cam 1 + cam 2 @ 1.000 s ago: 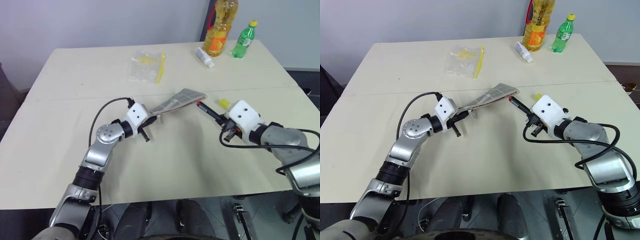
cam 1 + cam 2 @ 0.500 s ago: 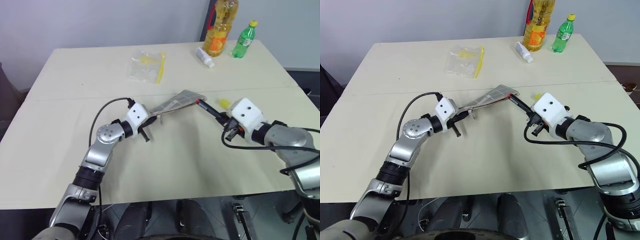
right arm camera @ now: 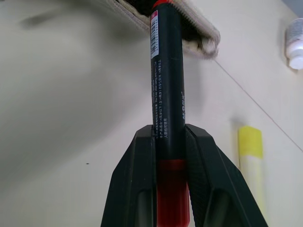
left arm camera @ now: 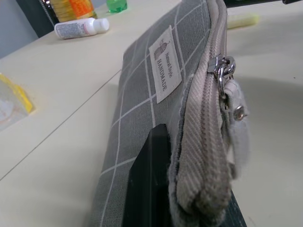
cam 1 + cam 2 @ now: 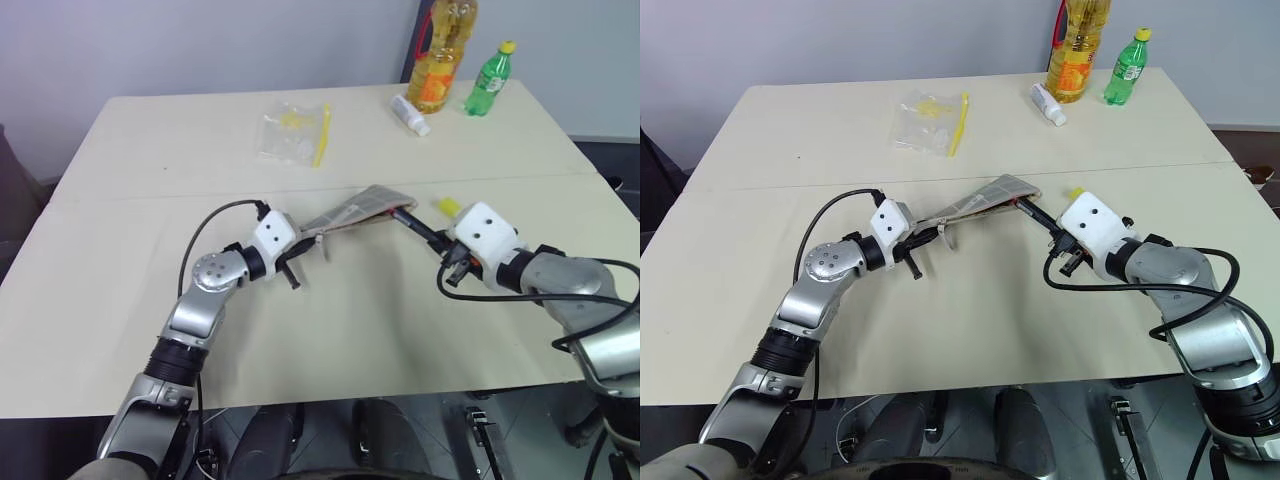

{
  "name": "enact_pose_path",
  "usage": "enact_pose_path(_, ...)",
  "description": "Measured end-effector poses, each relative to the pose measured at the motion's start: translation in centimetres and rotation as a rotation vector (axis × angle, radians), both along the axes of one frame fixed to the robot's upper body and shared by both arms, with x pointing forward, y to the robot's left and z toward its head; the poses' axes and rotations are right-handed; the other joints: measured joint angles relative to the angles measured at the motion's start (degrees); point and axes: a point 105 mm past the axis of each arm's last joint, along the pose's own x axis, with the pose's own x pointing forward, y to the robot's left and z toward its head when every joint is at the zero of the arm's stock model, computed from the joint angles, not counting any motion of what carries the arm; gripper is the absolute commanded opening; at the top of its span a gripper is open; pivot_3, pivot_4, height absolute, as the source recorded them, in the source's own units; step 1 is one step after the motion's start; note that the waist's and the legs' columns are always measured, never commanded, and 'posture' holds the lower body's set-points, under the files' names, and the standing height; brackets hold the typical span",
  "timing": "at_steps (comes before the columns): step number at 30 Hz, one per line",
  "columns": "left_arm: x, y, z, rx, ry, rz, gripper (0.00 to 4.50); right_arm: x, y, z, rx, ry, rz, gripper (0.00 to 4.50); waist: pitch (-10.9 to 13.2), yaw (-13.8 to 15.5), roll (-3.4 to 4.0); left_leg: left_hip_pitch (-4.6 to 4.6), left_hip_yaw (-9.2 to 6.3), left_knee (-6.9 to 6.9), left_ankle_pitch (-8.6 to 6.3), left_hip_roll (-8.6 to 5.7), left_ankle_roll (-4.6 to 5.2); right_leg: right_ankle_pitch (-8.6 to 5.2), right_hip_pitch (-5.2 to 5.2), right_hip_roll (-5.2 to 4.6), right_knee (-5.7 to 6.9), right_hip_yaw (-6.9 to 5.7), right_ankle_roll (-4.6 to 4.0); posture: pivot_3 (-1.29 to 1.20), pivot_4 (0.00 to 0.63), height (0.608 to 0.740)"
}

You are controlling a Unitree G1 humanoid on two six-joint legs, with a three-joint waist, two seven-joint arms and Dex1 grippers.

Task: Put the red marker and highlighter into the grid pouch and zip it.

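Right now the red marker (image 3: 166,94) is clamped between the two black fingers of the right tool (image 3: 168,142), its black section leading and its red tip just inside the open mouth of the grid pouch (image 5: 980,200). The left tool (image 4: 182,198) is pinched shut on the near end of the pouch, holding that end up off the counter (image 5: 330,330) so the zipper edge faces the marker.

To do this step well, I judge the marker should travel along its own length, straight down the line of the opening, while the left tool keeps the pouch steady and the mouth from folding shut. The soft fabric will likely sag or crumple if the marker pushes against a wall, so a shallow, slow feed seems safest, with the release coming only once most of the body is inside.

Just beside the right tool, the highlighter (image 3: 251,165) lies on the counter, not yet in the pouch. The zipper pull (image 4: 225,71) hangs near the held end.

The pouch's white label (image 4: 165,64) reads "HANDMADE"; the small print on the marker is too fine to read.
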Motion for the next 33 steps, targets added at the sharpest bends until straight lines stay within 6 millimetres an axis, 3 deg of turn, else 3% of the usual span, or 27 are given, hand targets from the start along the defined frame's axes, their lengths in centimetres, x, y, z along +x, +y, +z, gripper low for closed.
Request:
enact_pose_path(6, -0.1, -0.1, -0.1, 0.004, 0.006, -0.016, 0.0, -0.1, 0.1, -0.1, -0.059, 0.001, 0.03, 0.3, 0.0, 0.0, 0.0, 0.0, 0.0, 0.0, 0.0, 0.0, 0.0, 0.0, 0.0, 0.0, 0.0, 0.0, 0.0, 0.0, 0.15, 0.74)
enact_pose_path(12, -1.3, -0.5, -0.3, 0.093, -0.017, -0.121, 0.0, -0.6, 0.6, -0.3, -0.356, -0.034, 0.185, 0.3, 0.0, 0.0, 0.02, 0.0, 0.01, -0.02, -0.01, 0.0, -0.01, -0.1, -0.01, -0.01, -0.04, -0.01, -0.16, 0.0, 0.15, 0.74)
enact_pose_path(18, -1.9, -1.0, 0.3, 0.188, -0.048, -0.239, 0.0, -0.8, 3.6, 0.1, -0.475, -0.092, 0.384, 0.3, 0.0, -0.1, 0.02, -0.01, 0.01, 0.0, -0.01, 0.01, -0.02, -0.1, -0.01, -0.01, -0.04, 0.0, -0.18, 0.0, 0.15, 0.74)
enact_pose_path(23, -2.3, -1.4, 1.0, 0.217, -0.061, -0.297, 0.0, -0.7, 5.8, -0.4, -0.466, -0.106, 0.456, 0.3, 0.0, 0.0, 0.01, -0.05, 0.0, -0.02, -0.01, 0.0, 0.0, -0.09, -0.05, -0.01, -0.04, 0.0, -0.15, 0.0, 0.15, 0.74)
enact_pose_path(30, -2.3, -1.7, 0.8, 0.21, -0.045, -0.298, 0.0, -0.5, 5.9, 0.3, -0.419, -0.105, 0.445, 3.76, 0.0, 0.0, 0.01, -0.05, -0.01, 0.02, -0.01, -0.01, 0.0, -0.07, -0.04, -0.01, -0.03, 0.0, -0.12, 0.0, 0.15, 0.74)
enact_pose_path(33, -2.0, -1.7, 1.0, 0.182, -0.035, -0.266, 0.0, -0.8, 5.2, 1.7, -0.305, -0.099, 0.397, 3.76, 0.0, 0.0, 0.0, -0.05, -0.02, 0.03, -0.01, -0.01, 0.01, 0.0, -0.04, 0.0, -0.02, 0.0, 0.0, 0.0, 0.15, 0.74)
